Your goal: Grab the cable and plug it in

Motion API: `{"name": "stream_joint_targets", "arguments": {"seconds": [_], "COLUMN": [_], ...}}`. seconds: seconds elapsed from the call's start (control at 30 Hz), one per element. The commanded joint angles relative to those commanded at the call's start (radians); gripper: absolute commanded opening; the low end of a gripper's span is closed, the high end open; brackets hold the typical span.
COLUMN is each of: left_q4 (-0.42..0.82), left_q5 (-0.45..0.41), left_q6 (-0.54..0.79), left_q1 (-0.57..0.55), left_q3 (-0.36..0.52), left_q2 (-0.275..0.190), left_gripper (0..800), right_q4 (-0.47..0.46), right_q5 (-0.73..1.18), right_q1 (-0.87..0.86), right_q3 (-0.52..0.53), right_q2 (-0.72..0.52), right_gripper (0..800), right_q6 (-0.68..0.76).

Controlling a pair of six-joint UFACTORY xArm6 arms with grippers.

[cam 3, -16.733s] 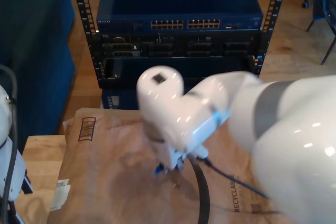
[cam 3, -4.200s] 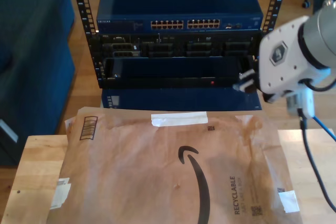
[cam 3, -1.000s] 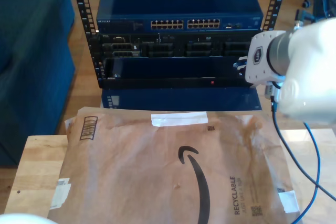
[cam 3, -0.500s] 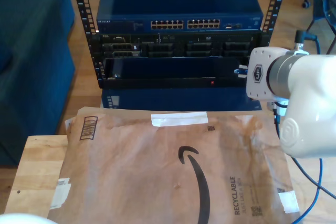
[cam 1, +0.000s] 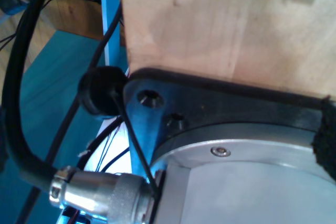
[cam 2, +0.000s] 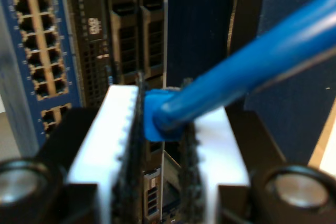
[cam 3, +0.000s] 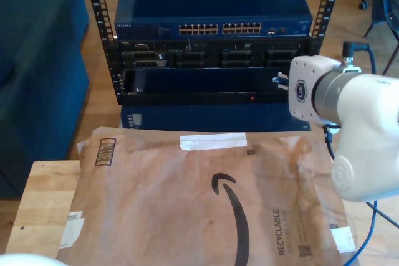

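Observation:
The blue cable (cam 2: pixel 247 61) is pinched near its end between the pads of my second gripper (cam 2: pixel 163 124), which is shut on it. The plug itself is hidden behind the fingers. Close ahead of the gripper is the blue network switch (cam 2: pixel 37 51) with its rows of ports. In the exterior view my second gripper (cam 3: pixel 280 83) hovers in front of the rack at that view's right, level with the units below the switch (cam 3: pixel 218 28). A loop of the cable (cam 3: pixel 369 235) hangs down at the exterior view's lower right. The first wrist view faces an arm base plate (cam 1: pixel 220 108) and black leads.
A large brown paper mailer (cam 3: pixel 206 204) covers most of the wooden table (cam 3: pixel 43 197) in front of the rack. The black rack rails (cam 3: pixel 100 29) frame the switch and the server units (cam 3: pixel 206 57). A blue sofa (cam 3: pixel 37 60) stands at the exterior view's left.
My second arm has risen and moved toward the exterior view's right and closer to the rack front, still holding the cable. The mailer and rack are unmoved.

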Motion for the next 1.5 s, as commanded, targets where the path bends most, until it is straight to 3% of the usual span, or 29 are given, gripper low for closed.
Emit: {"name": "stream_joint_targets", "arguments": {"seconds": [0.37,0.53,0.7,0.87,0.97,1.13,1.2,1.37,1.5], "left_q4": [0.0,0.0,0.0,0.0,0.0,0.0,0.0,0.0,0.0], "left_q5": [0.0,0.0,0.0,0.0,0.0,0.0,0.0,0.0,0.0], "left_q6": [0.0,0.0,0.0,0.0,0.0,0.0,0.0,0.0,0.0], "left_q1": [0.0,0.0,0.0,0.0,0.0,0.0,0.0,0.0,0.0], "left_q3": [0.0,0.0,0.0,0.0,0.0,0.0,0.0,0.0,0.0], "left_q2": [0.0,0.0,0.0,0.0,0.0,0.0,0.0,0.002,0.002], "left_gripper": [800,800,800,800,800,800,800,800,800], "right_q4": [0.0,0.003,0.0,-0.002,0.009,0.011,0.032,0.204,0.261], "right_q5": [-0.256,-0.523,-0.531,-0.532,-0.563,-0.848,-0.875,-1.043,-1.105], "right_q1": [0.018,0.015,0.014,0.011,0.011,0.021,0.028,0.091,0.112], "right_q3": [0.031,0.038,0.044,-0.012,-0.046,-0.049,-0.061,-0.11,-0.161], "right_q2": [0.046,0.133,0.147,0.207,0.253,0.419,0.443,0.568,0.618], "right_gripper": [0,0,0,0,0,0,0,0,0], "right_q6": [0.002,0.005,0.012,0.012,0.014,0.021,0.021,-0.041,-0.072]}}
